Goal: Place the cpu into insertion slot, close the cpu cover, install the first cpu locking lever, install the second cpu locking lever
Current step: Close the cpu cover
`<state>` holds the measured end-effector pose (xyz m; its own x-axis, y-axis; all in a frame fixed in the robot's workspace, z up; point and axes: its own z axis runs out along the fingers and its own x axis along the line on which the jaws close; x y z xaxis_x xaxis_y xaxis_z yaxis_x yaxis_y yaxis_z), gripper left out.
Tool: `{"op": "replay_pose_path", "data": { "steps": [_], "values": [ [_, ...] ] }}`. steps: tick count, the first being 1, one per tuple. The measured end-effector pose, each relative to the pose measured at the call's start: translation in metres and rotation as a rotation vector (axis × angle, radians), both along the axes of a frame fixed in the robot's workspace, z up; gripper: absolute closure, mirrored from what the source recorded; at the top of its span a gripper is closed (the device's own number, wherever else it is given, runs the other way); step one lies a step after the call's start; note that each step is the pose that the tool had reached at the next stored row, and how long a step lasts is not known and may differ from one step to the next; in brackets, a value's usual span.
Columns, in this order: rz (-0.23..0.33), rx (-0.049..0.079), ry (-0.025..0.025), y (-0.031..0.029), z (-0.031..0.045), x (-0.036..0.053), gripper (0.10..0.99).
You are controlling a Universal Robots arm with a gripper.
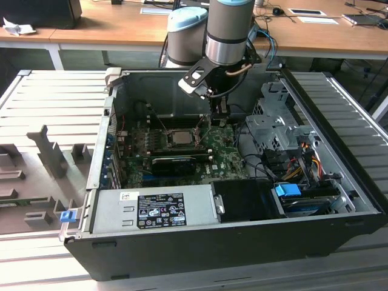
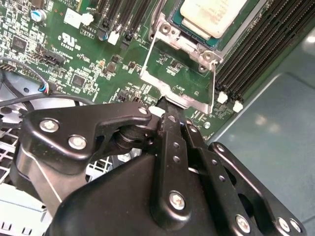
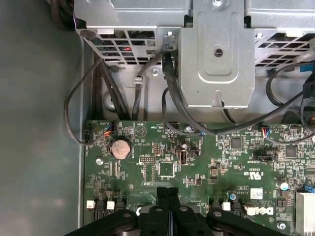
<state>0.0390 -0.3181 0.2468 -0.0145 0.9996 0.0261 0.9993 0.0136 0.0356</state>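
The gripper (image 2: 166,105) has its fingers drawn narrow, closed together at the free edge of the cover (image 2: 150,61). The cover stands swung open off the socket (image 2: 189,43), and green board (image 2: 74,59) shows through its square window. In the first wrist view the two fingers (image 3: 161,196) lie pressed side by side above the board. The chip (image 2: 211,14) already sits flat in the socket just beyond the cover's hinged edge, its grey top bare. Black memory slots (image 2: 261,44) run alongside the socket. In the exterior view the arm reaches down into the open computer case (image 1: 182,242), with the gripper just to that view's right of the chip.
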Motion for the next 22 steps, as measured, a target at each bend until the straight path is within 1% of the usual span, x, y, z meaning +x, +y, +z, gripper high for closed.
{"op": "replay_pose_path", "data": {
  "steps": [12, 22],
  "values": [
    [0.000, 0.000, 0.0000, 0.0000, -0.0014, -0.0015, 0.980],
    [0.000, 0.000, -0.0001, 0.0001, -0.0020, -0.0053, 0.980]
  ]
}}
